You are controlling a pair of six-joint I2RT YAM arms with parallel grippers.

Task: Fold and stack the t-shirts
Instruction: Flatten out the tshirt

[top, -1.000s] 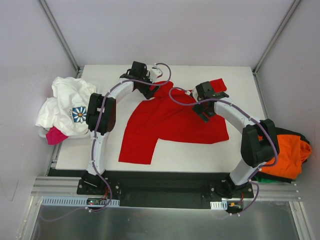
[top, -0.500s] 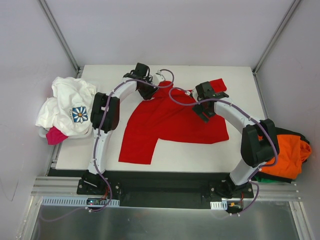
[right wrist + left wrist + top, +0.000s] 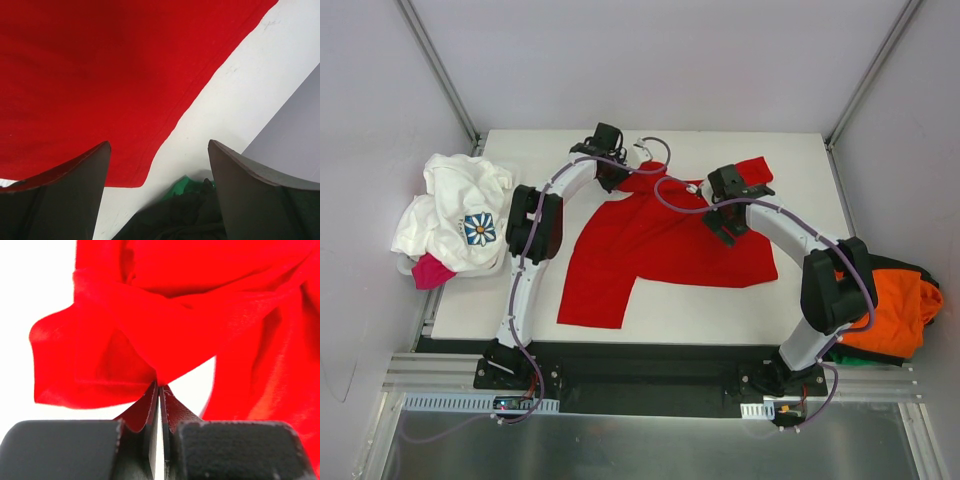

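A plain red t-shirt lies spread on the white table, bunched at its far edge. My left gripper is at that far edge, shut on a fold of the red t-shirt, with the cloth pinched between its fingertips. My right gripper hovers open over the shirt's right part. Nothing is between its fingers, and the red hem runs below them.
A white t-shirt with a blue flower print and a pink one are heaped at the table's left edge. An orange t-shirt hangs off the right edge, over green and dark cloth. Grey walls enclose the table.
My left gripper has closed from open onto the red cloth at the far edge and come down slightly. The right arm has barely moved.
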